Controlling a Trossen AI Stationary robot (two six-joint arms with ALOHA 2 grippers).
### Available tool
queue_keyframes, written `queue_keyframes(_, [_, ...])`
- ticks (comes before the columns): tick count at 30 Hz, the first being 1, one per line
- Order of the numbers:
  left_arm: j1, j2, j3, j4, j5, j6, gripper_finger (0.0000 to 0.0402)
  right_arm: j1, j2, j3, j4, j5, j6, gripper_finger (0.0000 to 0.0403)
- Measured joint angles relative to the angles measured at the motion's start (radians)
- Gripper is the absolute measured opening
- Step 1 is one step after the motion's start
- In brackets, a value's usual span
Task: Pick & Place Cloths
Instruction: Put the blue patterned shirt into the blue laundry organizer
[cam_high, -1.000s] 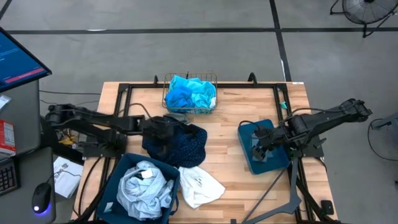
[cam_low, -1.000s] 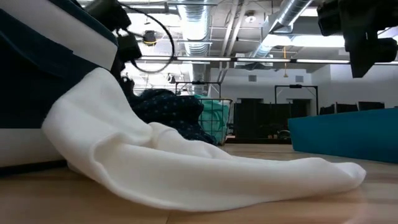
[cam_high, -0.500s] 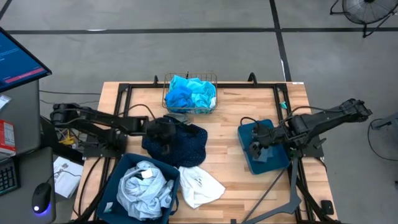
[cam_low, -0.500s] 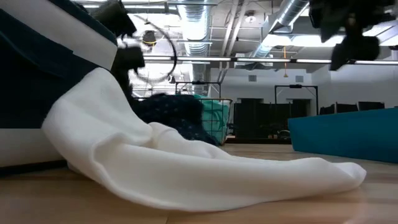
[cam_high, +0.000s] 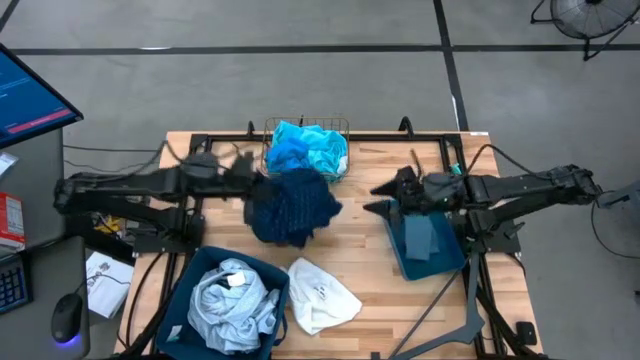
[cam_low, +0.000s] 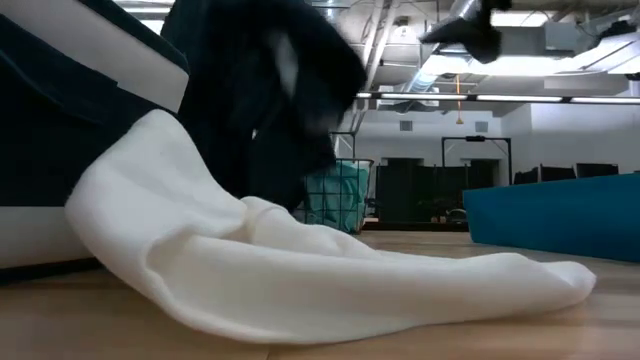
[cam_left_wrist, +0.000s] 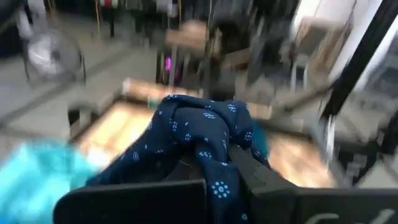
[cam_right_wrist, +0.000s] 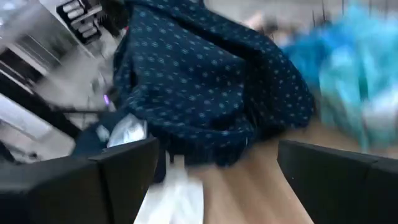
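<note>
My left gripper (cam_high: 256, 186) is shut on the navy dotted cloth (cam_high: 292, 206), which is raised over the table's middle, just near the gold wire basket (cam_high: 306, 128) that holds turquoise and blue cloths (cam_high: 305, 152). The navy cloth (cam_low: 262, 100) looms dark in the low view. A white cloth (cam_high: 320, 296) lies flat on the wood near the front edge. My right gripper (cam_high: 382, 198) stands open above the table, to the right of the navy cloth (cam_right_wrist: 205, 93) and apart from it. A pale grey-blue cloth (cam_high: 232, 304) fills the near-left bin. My left gripper pinches a bunched fold of the navy cloth (cam_left_wrist: 214, 152) between its two fingers (cam_left_wrist: 264, 180), coming level from the table's left. The cloth hangs slack below and beyond the fingers. Its lower end is hidden behind the white cloth (cam_low: 300, 270) in the low view.
A teal bin (cam_high: 398, 250) with a grey piece inside stands at the right, under my right arm. A second teal bin (cam_high: 186, 300) stands at the near left. A black frame runs round the tabletop (cam_high: 370, 290).
My left gripper has shut on the navy cloth and risen toward the far edge and the basket; the cloth has come up off the table in a bunch. My right gripper has risen from above the right bin and moved toward the table's left, staying open.
</note>
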Motion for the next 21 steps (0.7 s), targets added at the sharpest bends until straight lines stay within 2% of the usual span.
queue_keyframes(9, [0.001, -0.020, 0.213, 0.008, 0.024, 0.000, 0.0002, -0.094, 0.010, 0.001, 0.294, 0.000, -0.268, 0.0320])
queue_keyframes(14, [0.001, -0.019, 0.334, 0.038, 0.109, 0.001, 0.0003, -0.113, 0.051, 0.001, 0.410, -0.001, -0.361, 0.0320])
queue_keyframes(17, [0.001, -0.022, 0.389, 0.044, 0.132, 0.004, 0.0002, -0.116, 0.082, 0.004, 0.448, -0.002, -0.403, 0.0320])
queue_keyframes(21, [0.001, -0.019, 0.406, 0.033, 0.134, 0.045, 0.0003, -0.121, 0.167, 0.078, 0.443, -0.003, -0.481, 0.0321])
